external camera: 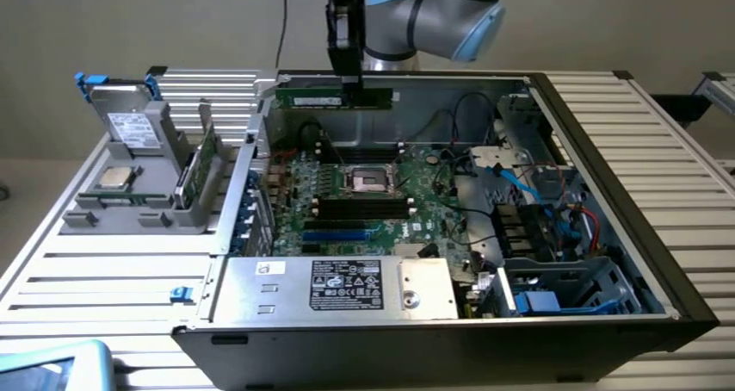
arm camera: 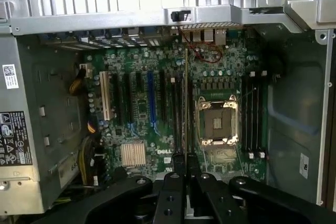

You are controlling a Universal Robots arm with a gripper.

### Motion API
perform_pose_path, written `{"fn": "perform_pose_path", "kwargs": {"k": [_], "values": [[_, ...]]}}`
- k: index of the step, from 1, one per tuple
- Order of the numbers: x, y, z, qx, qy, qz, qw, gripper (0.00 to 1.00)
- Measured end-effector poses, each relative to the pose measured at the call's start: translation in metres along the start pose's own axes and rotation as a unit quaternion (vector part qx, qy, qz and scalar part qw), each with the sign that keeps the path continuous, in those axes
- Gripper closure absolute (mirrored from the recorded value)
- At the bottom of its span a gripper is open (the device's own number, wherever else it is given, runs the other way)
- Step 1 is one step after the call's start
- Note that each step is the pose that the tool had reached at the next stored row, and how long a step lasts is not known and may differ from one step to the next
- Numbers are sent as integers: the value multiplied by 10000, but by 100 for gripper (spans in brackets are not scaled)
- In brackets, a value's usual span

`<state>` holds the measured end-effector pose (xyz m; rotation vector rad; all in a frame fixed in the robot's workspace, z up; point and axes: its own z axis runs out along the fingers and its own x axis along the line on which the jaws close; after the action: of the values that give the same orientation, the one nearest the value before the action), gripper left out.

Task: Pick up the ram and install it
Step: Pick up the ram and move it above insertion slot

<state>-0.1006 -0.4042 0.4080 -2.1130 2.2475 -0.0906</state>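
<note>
Green ram (external camera: 316,98) hangs clamped in the clenched gripper (external camera: 350,80) over the open computer case (external camera: 402,352); the wrist view shows it edge-on above the motherboard (arm camera: 142,108). Slatted metal table (external camera: 103,270), beige wall (external camera: 138,21).

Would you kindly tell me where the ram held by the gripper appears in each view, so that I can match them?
Exterior view: the ram hangs broadside under the gripper, by the far wall of the case.
Wrist view: the ram shows edge-on, a thin strip running out from the gripper, beside the CPU socket.
Shared landmark: the CPU socket, mid-motherboard in both.
</note>
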Motion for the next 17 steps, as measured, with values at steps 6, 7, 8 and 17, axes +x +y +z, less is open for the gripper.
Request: {"fn": "perform_pose_path", "kwargs": {"k": [6,7,8,17], "values": [[-175,-144,29,3,1,0,10000,87],[-189,-164,31,3,1,-1,10000,87],[-196,-177,34,3,0,-13,10000,87],[-320,-313,67,3,-4,-74,10000,87]]}}
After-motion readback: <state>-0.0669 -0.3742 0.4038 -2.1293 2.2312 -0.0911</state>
